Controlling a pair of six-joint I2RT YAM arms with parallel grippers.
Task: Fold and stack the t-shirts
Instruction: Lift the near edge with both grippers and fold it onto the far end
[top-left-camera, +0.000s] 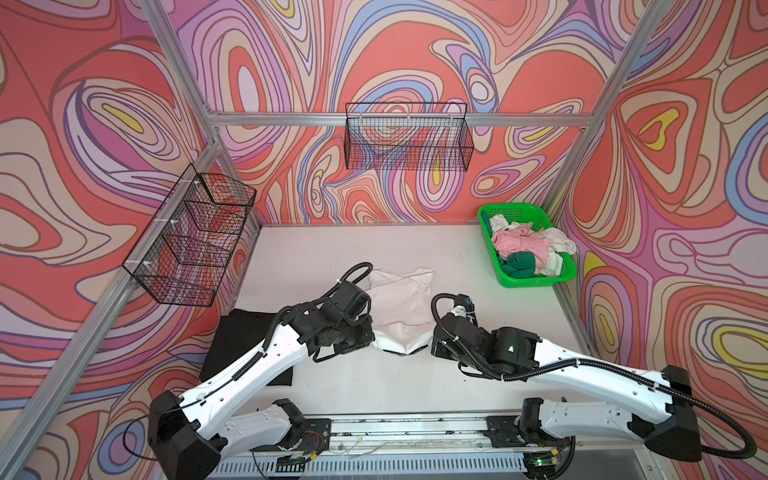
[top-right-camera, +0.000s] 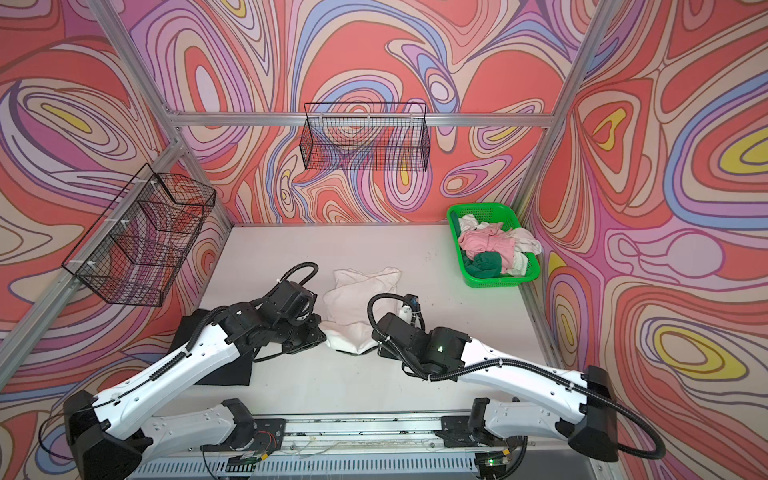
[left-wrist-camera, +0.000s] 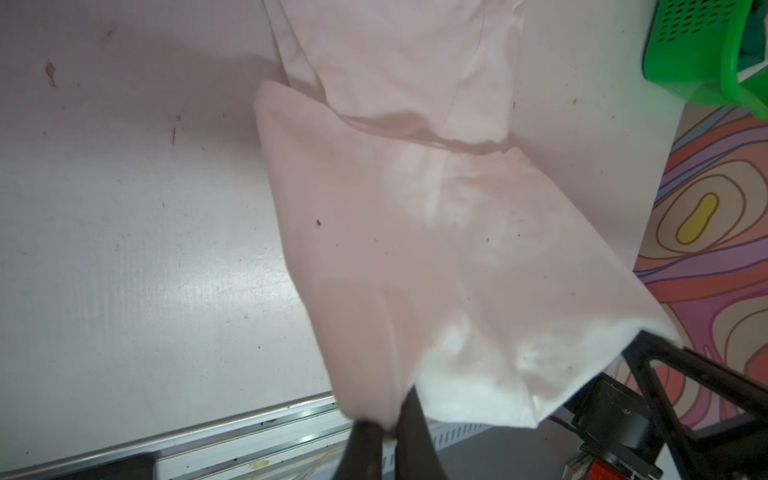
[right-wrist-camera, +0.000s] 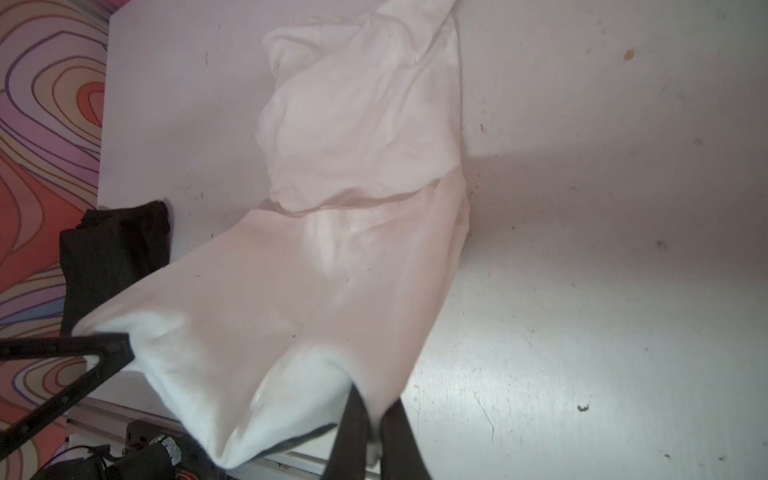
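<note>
A large off-white t-shirt (top-left-camera: 399, 307) (top-right-camera: 357, 303) lies partly folded in the middle of the table, its near edge lifted. My left gripper (top-left-camera: 372, 340) (left-wrist-camera: 390, 424) is shut on the near left corner of that edge. My right gripper (top-left-camera: 432, 345) (right-wrist-camera: 374, 419) is shut on the near right corner. Between them the cloth (left-wrist-camera: 415, 249) (right-wrist-camera: 332, 270) hangs loosely above the table. A black t-shirt (top-left-camera: 237, 345) (right-wrist-camera: 112, 249) lies flat at the left, partly under my left arm. Pink (top-left-camera: 515, 243), white (top-left-camera: 557, 241) and dark green (top-left-camera: 517, 264) t-shirts are piled in the green basket.
The bright green lattice basket (top-left-camera: 536, 280) (top-right-camera: 494, 280) (left-wrist-camera: 698, 54) stands at the back right corner. Black wire baskets hang on the back wall (top-left-camera: 407, 137) and the left wall (top-left-camera: 191, 237). An aluminium rail (top-left-camera: 407, 428) runs along the table's front edge.
</note>
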